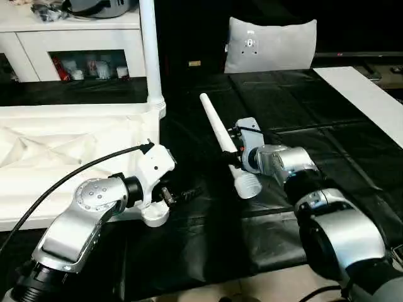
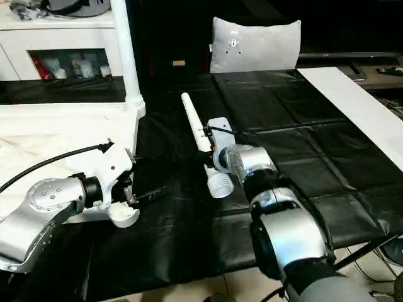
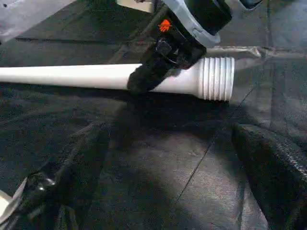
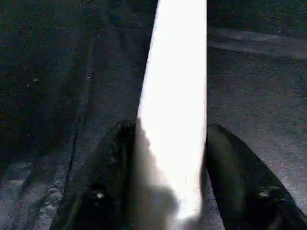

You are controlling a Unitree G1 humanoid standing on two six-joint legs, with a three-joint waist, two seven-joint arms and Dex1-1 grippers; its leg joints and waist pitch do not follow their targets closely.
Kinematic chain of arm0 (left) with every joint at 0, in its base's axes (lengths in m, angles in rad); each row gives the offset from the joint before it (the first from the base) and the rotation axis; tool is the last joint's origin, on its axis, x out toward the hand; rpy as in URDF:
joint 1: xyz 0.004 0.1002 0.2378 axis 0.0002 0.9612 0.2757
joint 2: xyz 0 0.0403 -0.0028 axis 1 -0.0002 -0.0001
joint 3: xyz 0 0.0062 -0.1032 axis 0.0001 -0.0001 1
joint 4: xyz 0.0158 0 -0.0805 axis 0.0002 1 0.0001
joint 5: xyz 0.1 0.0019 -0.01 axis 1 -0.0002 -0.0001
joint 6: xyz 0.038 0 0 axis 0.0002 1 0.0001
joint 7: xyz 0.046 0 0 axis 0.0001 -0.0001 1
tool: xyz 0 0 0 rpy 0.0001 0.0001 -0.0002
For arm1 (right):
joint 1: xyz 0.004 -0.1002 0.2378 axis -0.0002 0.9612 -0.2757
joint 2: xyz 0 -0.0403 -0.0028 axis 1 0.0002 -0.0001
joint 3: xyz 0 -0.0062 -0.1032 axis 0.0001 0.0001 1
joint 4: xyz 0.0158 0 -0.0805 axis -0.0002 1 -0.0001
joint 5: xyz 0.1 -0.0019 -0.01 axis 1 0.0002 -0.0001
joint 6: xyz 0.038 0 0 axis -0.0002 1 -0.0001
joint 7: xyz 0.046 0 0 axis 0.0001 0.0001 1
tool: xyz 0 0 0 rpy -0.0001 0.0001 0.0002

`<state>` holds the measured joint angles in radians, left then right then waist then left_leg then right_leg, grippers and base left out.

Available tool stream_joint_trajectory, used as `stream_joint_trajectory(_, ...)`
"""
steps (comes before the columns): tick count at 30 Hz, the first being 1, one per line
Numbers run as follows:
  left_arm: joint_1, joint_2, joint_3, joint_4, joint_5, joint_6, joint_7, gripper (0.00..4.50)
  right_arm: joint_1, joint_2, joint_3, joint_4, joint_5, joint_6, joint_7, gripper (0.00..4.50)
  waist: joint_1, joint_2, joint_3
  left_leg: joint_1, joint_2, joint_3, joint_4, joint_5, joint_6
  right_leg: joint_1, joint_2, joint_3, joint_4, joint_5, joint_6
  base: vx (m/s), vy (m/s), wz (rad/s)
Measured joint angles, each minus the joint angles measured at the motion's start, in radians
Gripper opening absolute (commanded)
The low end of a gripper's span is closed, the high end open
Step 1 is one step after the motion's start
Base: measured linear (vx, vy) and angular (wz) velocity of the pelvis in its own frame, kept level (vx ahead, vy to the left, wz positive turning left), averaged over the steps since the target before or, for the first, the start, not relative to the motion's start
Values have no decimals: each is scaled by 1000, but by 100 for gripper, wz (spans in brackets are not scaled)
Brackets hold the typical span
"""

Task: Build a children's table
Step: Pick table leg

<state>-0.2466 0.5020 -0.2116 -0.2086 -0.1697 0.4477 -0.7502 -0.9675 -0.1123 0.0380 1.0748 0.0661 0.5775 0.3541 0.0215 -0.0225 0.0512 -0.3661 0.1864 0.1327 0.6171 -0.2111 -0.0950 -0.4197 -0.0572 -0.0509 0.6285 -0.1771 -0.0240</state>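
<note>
Across the black mat (image 1: 296, 126), the biggest piece is the white tabletop (image 1: 69, 157), lying underside up on the robot's left, ribs showing. One white leg (image 1: 150, 50) already stands upright in the tabletop's far corner socket (image 1: 157, 106), and the near corner socket (image 1: 154, 215) sits bare just below the left wrist. Beyond the tabletop stands a white cabinet (image 1: 69, 44), and to that cabinet's right a grey cushion (image 1: 271, 44) leans against the dark backdrop. Right of the tabletop, well clear of its edge, a loose leg (image 1: 220, 135) lies on the mat, threaded end (image 3: 217, 78) toward the robot. And there's the right gripper (image 4: 168, 143) on it, black fingers (image 4: 103, 182) either side of the tube just behind the threads, pressed against it. Left gripper (image 1: 182, 195) hovers beside the tabletop's near corner, fingers spread wide, nothing between them.
</note>
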Motion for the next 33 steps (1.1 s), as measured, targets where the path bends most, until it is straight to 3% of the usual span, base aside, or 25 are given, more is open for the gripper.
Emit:
stream_joint_trajectory(4,0,0,0,9,0,0,0,450,-6,-7,0,20,-2,-5,4,189,7,0,0,3,6,11,0,1,-1,1,0,1,1,0,0,0,0,0)
stream_joint_trajectory(15,0,-1,0,18,-1,0,1,450,-7,-9,-8,32,-16,-25,23,181,10,0,0,3,7,12,0,2,-2,1,0,1,2,1,0,0,0,0)
stream_joint_trajectory(18,-3,-19,4,26,0,-19,21,450,21,-17,-31,0,-6,-78,17,181,12,0,0,2,7,12,0,2,-2,1,0,1,1,0,0,0,0,0)
stream_joint_trajectory(22,-32,-65,36,70,-5,-32,61,450,94,-28,-88,-113,45,-171,25,181,17,-1,1,0,7,12,0,2,-2,0,0,1,1,0,0,0,0,0)
stream_joint_trajectory(24,-69,-98,62,92,-13,-33,90,450,117,-34,-129,-190,86,-162,37,180,19,-1,1,0,7,13,0,2,-1,-1,0,1,1,1,0,0,0,0)
stream_joint_trajectory(27,-138,-168,105,128,-46,-35,138,450,165,-31,-223,-366,205,-138,116,180,21,0,1,0,7,14,0,2,-1,0,0,2,0,0,0,0,0,0)
stream_joint_trajectory(29,-157,-179,115,130,-55,-38,152,450,170,-32,-234,-422,236,-144,153,180,16,0,1,2,8,14,0,2,-1,0,0,2,0,0,0,0,0,0)
stream_joint_trajectory(33,-228,-253,163,199,-113,-38,190,450,275,-25,-265,-597,372,-124,291,180,21,3,2,1,8,14,0,2,-1,0,0,1,-1,0,1,0,0,0)
